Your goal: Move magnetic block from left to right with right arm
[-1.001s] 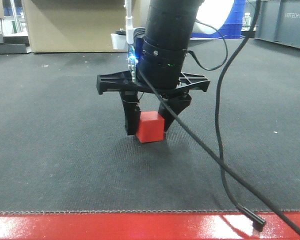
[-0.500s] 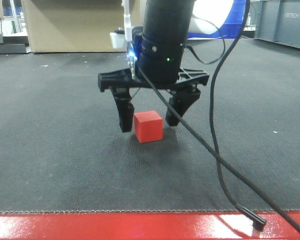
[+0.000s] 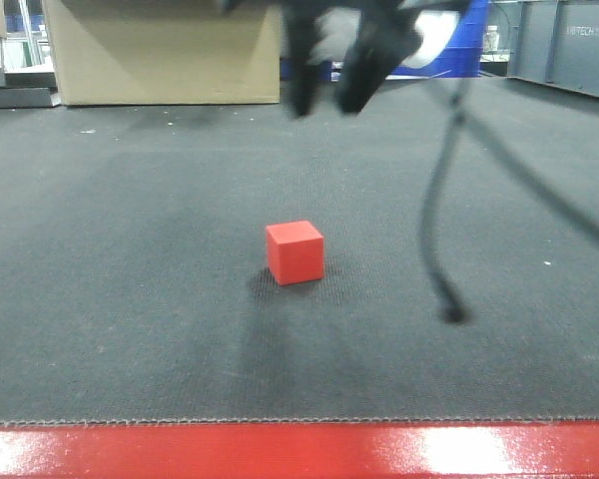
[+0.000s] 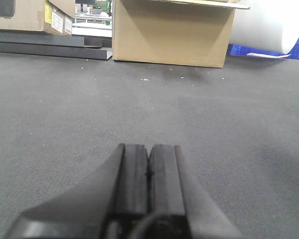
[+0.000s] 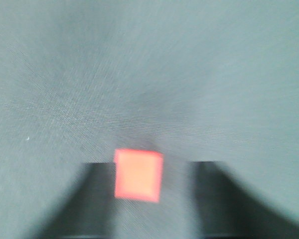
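Carpet, dark grey and finely ribbed, is covering the whole worktop, with a glossy red strip running along its near edge. Behind it, a large brown cardboard box is standing at the back left, and a blue bin is showing at the back right. Blurred and dark, the right gripper is hanging high at the top of the front view, well above the carpet; its jaws are spread apart and holding nothing, as the right wrist view shows, with one dark finger on either side. A black cable is dangling from that arm, its end hanging to the right of the cube. The left gripper is hovering high over bare carpet, jaws pressed together and empty. The magnetic block, a small red cube, is resting alone on the carpet near the middle, apart from both grippers.
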